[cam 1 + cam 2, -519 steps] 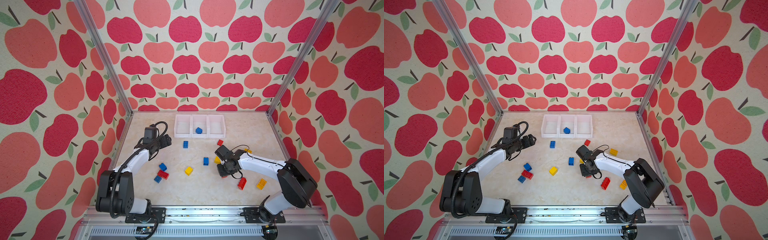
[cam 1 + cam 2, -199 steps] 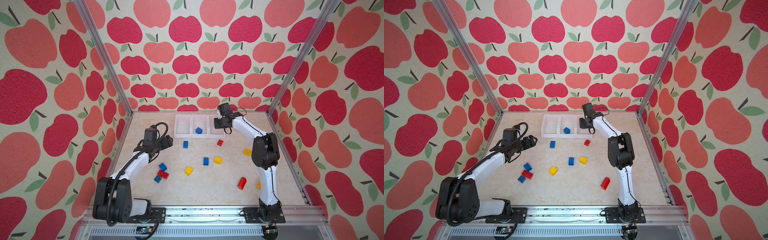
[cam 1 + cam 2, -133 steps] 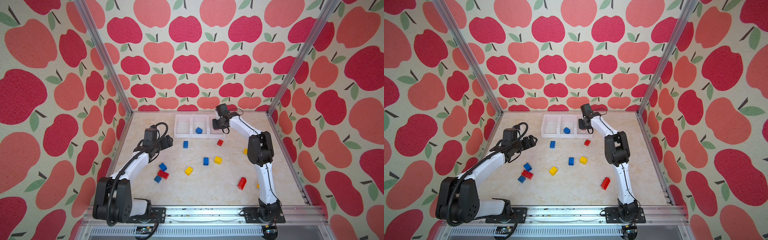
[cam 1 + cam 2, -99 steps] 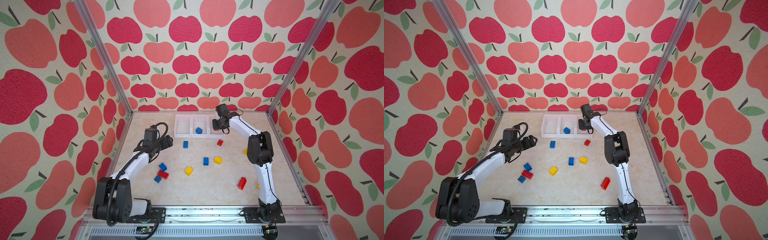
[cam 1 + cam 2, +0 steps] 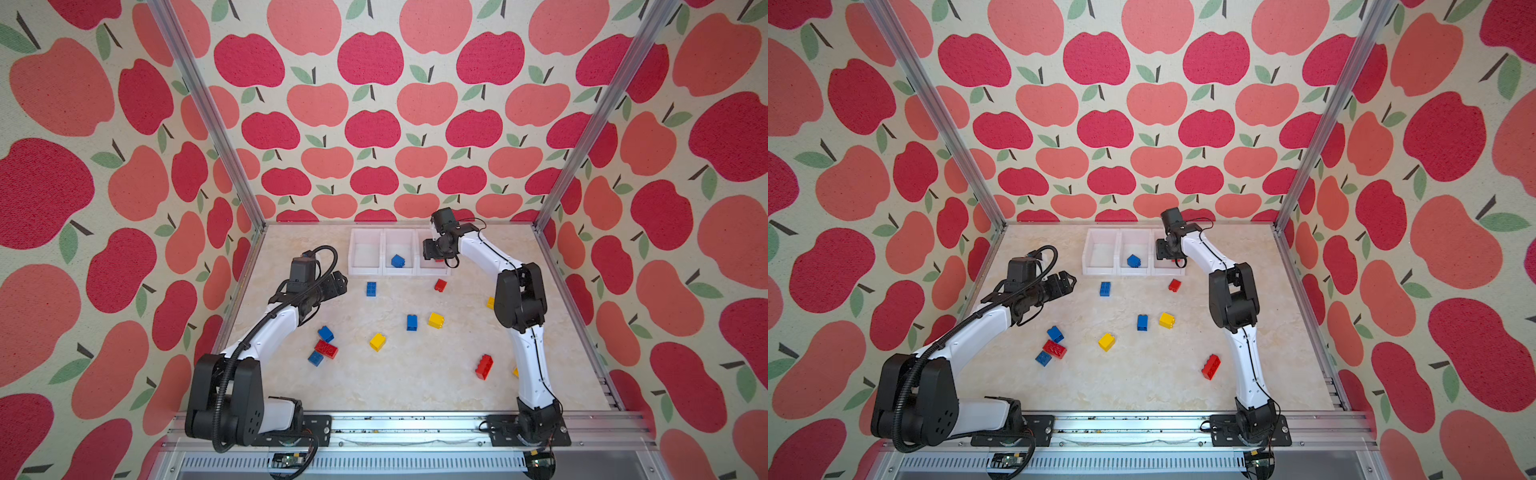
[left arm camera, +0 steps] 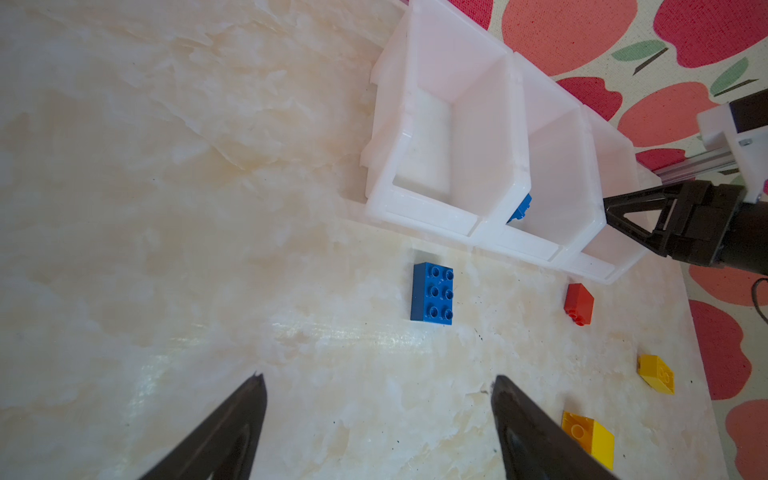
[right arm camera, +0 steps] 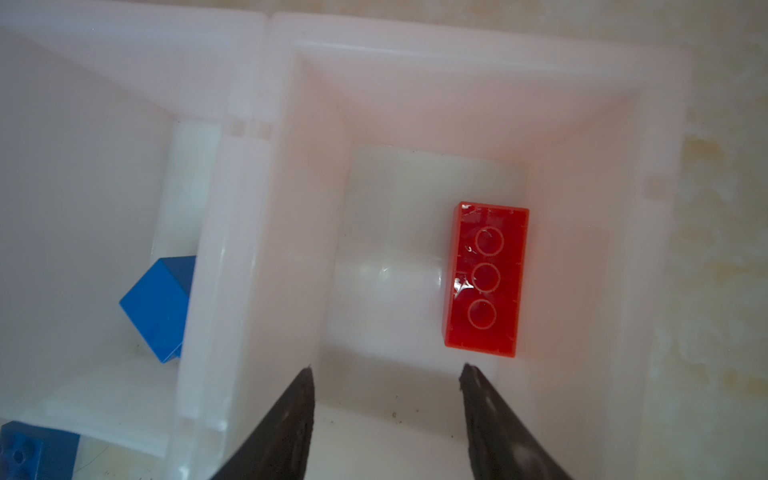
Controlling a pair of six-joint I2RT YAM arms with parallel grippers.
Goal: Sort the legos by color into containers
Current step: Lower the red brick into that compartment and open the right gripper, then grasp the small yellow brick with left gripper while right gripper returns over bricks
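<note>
Three joined white containers (image 5: 365, 271) (image 5: 1099, 270) stand at the back of the table. My right gripper (image 7: 385, 368) (image 5: 432, 251) hangs open over the right container, nothing between its fingers. A red lego (image 7: 486, 280) lies studs-down on that container's floor. A blue lego (image 7: 160, 307) (image 5: 397, 261) rests in the middle container; the left one holds nothing. My left gripper (image 6: 379, 377) (image 5: 340, 282) is open above bare table, short of an oblong blue lego (image 6: 432, 297) (image 5: 371, 289). Other legos lie loose: a small red (image 5: 440, 285), a blue (image 5: 412, 322), a yellow (image 5: 435, 320).
More bricks lie on the table: a yellow one (image 5: 377, 341), a blue-red-blue cluster (image 5: 326, 349) by my left arm, a red oblong one (image 5: 484, 366) by my right arm and a yellow one (image 5: 491, 302) partly behind it. Metal posts (image 5: 557, 199) and apple-patterned walls enclose the table.
My right gripper has opened above the right container, and the red lego now lies in it. The left arm has moved only slightly.
</note>
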